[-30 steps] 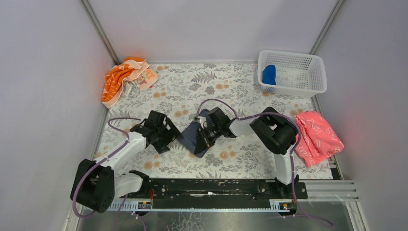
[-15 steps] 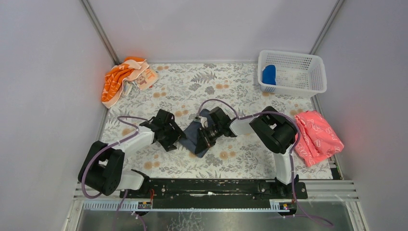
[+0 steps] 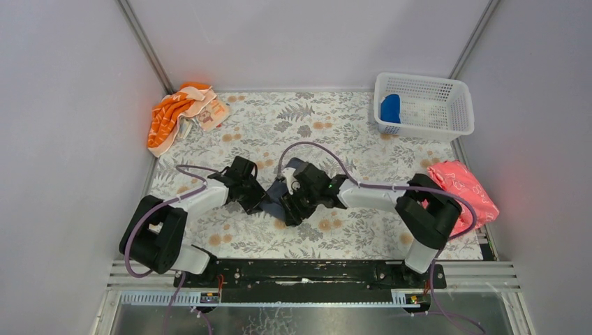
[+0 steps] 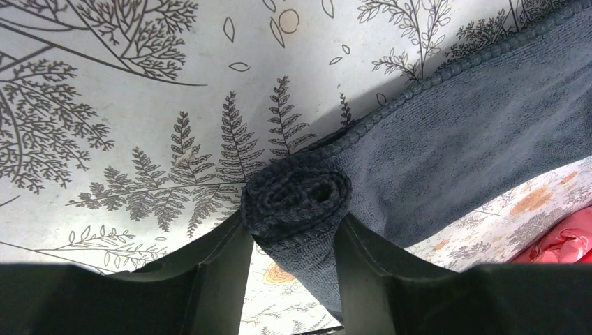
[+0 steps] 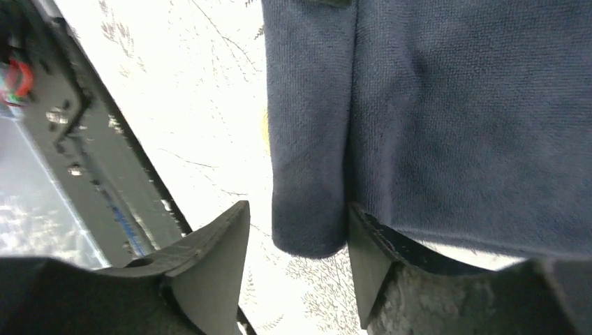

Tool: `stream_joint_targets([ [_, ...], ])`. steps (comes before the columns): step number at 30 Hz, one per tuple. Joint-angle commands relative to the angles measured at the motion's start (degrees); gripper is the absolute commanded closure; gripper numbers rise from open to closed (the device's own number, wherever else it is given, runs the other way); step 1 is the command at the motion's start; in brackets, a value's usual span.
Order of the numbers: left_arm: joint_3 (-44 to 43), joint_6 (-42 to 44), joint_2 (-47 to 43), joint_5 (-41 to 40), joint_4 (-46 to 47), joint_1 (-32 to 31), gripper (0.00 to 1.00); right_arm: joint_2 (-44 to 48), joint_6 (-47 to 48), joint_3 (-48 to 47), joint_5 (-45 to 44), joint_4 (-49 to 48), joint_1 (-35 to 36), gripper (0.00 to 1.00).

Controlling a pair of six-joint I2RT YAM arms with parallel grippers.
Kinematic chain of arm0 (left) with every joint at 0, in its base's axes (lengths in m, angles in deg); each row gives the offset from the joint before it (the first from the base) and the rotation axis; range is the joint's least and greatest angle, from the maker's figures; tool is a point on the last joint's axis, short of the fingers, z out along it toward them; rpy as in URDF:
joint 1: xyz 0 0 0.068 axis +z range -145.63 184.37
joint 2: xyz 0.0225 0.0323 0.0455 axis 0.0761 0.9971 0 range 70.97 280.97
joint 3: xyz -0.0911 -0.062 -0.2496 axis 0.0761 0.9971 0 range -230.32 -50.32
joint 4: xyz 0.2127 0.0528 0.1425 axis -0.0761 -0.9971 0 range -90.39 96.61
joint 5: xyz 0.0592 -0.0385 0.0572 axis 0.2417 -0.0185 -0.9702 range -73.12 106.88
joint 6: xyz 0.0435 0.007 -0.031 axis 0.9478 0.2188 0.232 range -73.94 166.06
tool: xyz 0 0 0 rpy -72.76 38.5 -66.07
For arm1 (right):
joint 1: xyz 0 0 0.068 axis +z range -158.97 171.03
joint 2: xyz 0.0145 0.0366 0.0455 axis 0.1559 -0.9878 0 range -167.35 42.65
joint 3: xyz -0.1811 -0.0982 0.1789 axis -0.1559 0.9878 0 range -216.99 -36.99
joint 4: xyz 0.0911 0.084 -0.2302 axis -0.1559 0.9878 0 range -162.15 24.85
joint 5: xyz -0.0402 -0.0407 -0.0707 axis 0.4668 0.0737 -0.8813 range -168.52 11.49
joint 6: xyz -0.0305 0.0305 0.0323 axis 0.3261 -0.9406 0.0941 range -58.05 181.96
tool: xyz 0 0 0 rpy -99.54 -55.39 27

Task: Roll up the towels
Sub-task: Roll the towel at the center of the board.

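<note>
The dark slate-grey towel (image 3: pixel 276 192) lies mid-table, partly rolled, between both grippers. In the left wrist view its rolled end (image 4: pixel 297 199) sits between my left gripper's (image 4: pixel 293 220) fingers, which press both sides; the flat part (image 4: pixel 482 139) spreads to the right. My left gripper (image 3: pixel 257 199) is at the towel's left edge. My right gripper (image 3: pixel 290 206) is at its near right end. In the right wrist view (image 5: pixel 299 209) the roll (image 5: pixel 307 160) touches the right finger, with a gap to the left finger. The bright blue towel (image 3: pixel 389 108) lies rolled in the basket.
A white mesh basket (image 3: pixel 447 105) stands at the back right. An orange striped cloth (image 3: pixel 174 115) is heaped at the back left. A pink cloth (image 3: pixel 464 199) lies at the right edge. The black base rail (image 3: pixel 307 272) runs along the front.
My left gripper has closed on the grey towel's rolled end. My right gripper has turned and is opening.
</note>
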Motion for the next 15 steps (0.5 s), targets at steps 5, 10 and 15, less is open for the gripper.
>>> stream_joint_targets([
  [5, 1.82, 2.72, 3.84, -4.28, -1.36, -0.77, 0.57, 9.15, 12.86, -2.59, -30.81, 3.94, 10.98, 0.34],
  [10, 1.66, 2.85, 4.16, -4.04, -1.39, -0.84, 0.56, 8.89, 17.06, -3.10, -34.58, 2.36, 14.08, 0.33],
  [15, 1.55, 2.85, 4.45, -3.92, -1.44, -0.95, 0.56, 6.35, 20.80, -2.43, -34.82, -0.22, 17.24, 0.35],
])
